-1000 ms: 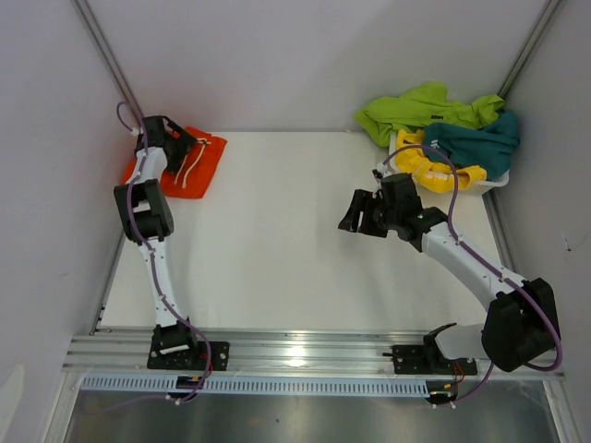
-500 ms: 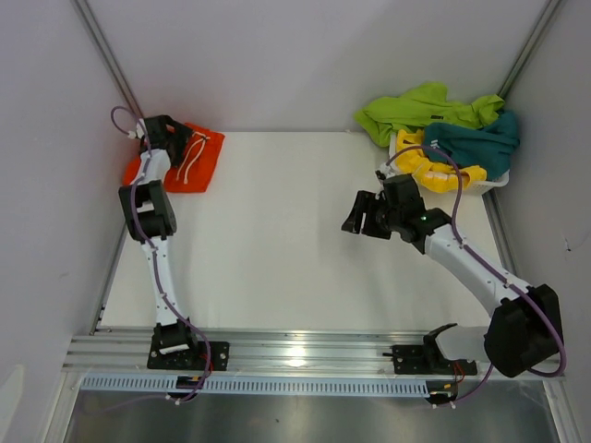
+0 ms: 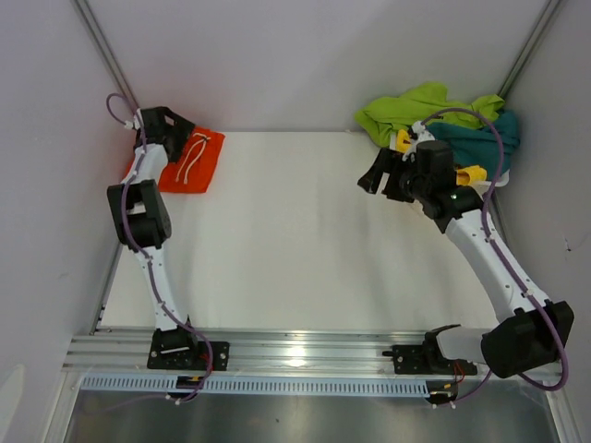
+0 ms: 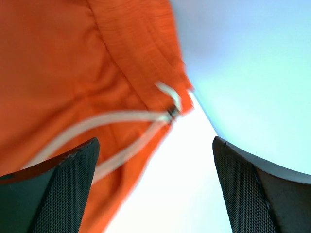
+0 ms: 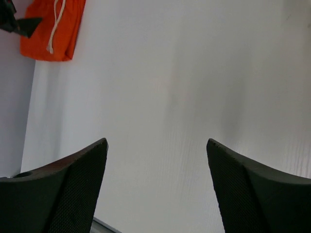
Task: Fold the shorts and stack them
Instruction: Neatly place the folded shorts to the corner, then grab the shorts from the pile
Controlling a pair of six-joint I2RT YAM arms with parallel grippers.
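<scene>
White tabletop (image 3: 277, 240): the right gripper (image 5: 156, 143) hangs over its 2 o'clock zone, jaws wide, nothing between them. At 10 o'clock the orange shorts (image 3: 209, 155) lie flat with the left gripper (image 4: 154, 145) just above them, jaws fully apart and gripping nothing. At the far 2 o'clock corner, the white basket (image 3: 497, 182) contains the yellow shorts (image 3: 471, 173) and teal shorts (image 3: 482, 138), with the lime green shorts (image 3: 416, 106) draped over its 10 o'clock rim.

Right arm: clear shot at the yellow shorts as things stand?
Likely yes. The right gripper hangs open and empty just beside the yellow shorts, which lie exposed, the teal shorts only bordering them. The arm itself hides part of them in the top view.
</scene>
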